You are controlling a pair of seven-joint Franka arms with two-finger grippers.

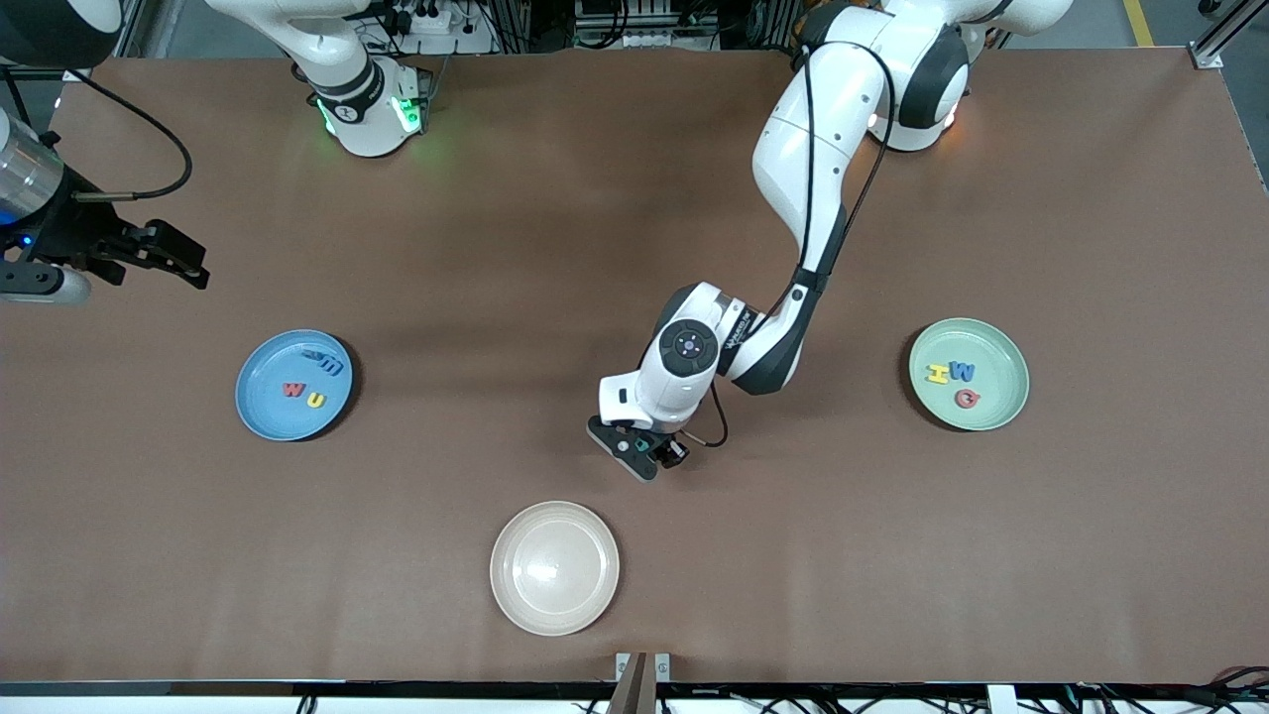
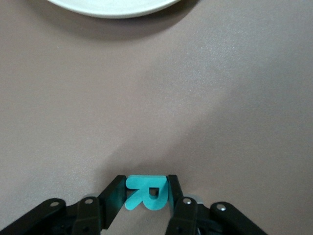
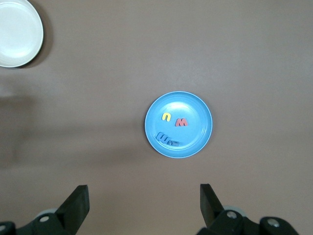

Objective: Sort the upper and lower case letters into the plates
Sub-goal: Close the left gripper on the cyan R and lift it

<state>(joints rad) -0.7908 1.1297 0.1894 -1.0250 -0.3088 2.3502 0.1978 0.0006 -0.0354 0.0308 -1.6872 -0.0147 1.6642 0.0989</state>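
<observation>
The bright blue plate (image 1: pixel 294 385) lies toward the right arm's end and holds a red, a yellow and two blue letters; it also shows in the right wrist view (image 3: pixel 178 124). The mint green plate (image 1: pixel 969 374) lies toward the left arm's end and holds three letters. My left gripper (image 1: pixel 649 458) is over the bare table in the middle, just above the cream-white plate's neighbourhood, shut on a teal capital letter R (image 2: pixel 146 192). My right gripper (image 1: pixel 164 260) is open and empty, held high over the table's end, above the area past the blue plate.
A cream-white plate (image 1: pixel 554 566) lies empty near the table's front edge, nearer to the front camera than the left gripper; its rim shows in the left wrist view (image 2: pixel 117 10) and in the right wrist view (image 3: pixel 19 34). The brown table (image 1: pixel 595 248) spreads around.
</observation>
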